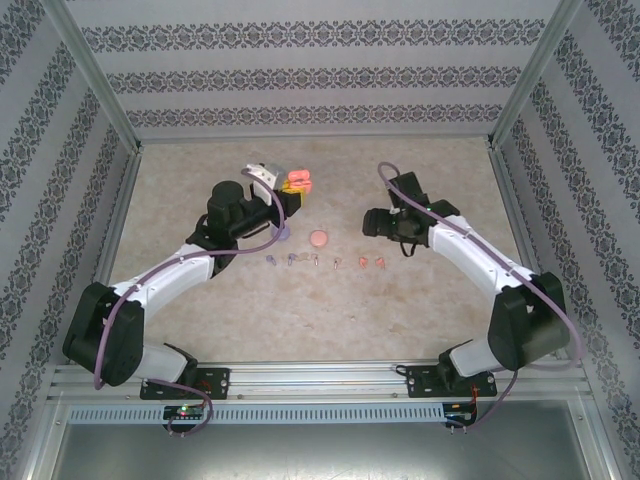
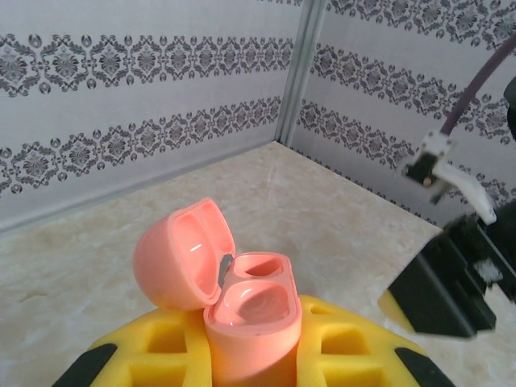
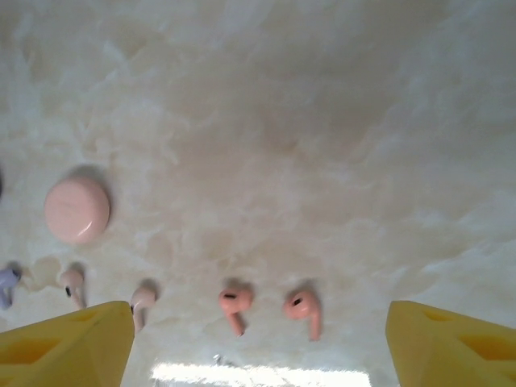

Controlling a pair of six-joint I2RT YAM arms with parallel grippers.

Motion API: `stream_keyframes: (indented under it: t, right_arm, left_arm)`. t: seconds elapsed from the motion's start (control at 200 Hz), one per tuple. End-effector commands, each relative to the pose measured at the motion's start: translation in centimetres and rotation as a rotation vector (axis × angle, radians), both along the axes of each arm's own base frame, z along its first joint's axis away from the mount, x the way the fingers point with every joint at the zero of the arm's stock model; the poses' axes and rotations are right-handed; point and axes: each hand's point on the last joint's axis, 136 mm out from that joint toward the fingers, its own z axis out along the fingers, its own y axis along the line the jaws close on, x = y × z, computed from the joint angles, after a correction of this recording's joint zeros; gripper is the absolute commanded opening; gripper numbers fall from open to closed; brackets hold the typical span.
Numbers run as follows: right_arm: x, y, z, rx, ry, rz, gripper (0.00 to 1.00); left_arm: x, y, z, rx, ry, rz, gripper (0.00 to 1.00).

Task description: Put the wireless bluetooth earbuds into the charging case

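Note:
An orange charging case point(image 2: 254, 322) stands upright with its lid point(image 2: 185, 254) flipped open and both wells empty. My left gripper point(image 2: 254, 355) is shut on its body between yellow fingers point(image 2: 355, 347). From above, that left gripper point(image 1: 292, 186) holds the case point(image 1: 300, 183) up at the far middle. The wireless bluetooth earbuds lie in a row on the table: two orange ones point(image 3: 234, 305) point(image 3: 302, 309), two pale pink ones point(image 3: 72, 284) point(image 3: 143, 302) and two purple ones point(image 3: 6, 282). My right gripper point(image 3: 258, 347) hovers open above the orange pair point(image 1: 372, 262), and stands just beyond the row in the top view point(image 1: 372, 224).
A closed pink case point(image 3: 76, 210) point(image 1: 319, 239) lies behind the row. A purple case point(image 1: 282, 235) sits partly under the left arm. Patterned walls point(image 1: 320, 75) enclose the marbled table point(image 1: 330, 310). The right arm point(image 2: 451, 282) shows at the edge of the left wrist view.

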Motion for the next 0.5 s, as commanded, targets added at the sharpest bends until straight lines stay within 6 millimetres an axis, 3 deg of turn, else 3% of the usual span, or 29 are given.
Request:
stream_keyframes:
  t: [0.0,0.17,0.495]
  right_arm:
    - [-1.2,1.1,-2.0,-0.026,0.094,-0.037,0.79]
    - [-1.8,2.7,-4.9,-0.068,0.166,-0.049,0.73]
    - [-2.2,4.7,-7.8,-0.101,0.225,-0.011,0.58]
  left_arm:
    - [-0.6,-0.5,1.5,-0.084,-0.085,0.021,0.00]
    - [-1.2,-1.5,0.8,-0.070,-0.107,0.011,0.00]
    - [-1.9,-1.8,2.2,-0.129,-0.130,0.012,0.00]
